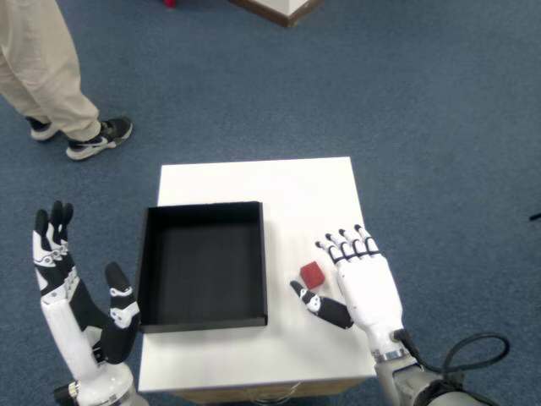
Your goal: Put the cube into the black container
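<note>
The red cube (pixel 312 274) lies on the white worktop (pixel 287 190), near its right edge and just right of the black container (pixel 203 264), which sits empty against the worktop's left edge. The right robot hand (pixel 353 277) hovers beside the cube with fingers spread and holds nothing; its thumb (pixel 322 307) lies just in front of the cube, the fingertips (pixel 342 242) just to its right. Whether thumb and cube touch cannot be told.
</note>
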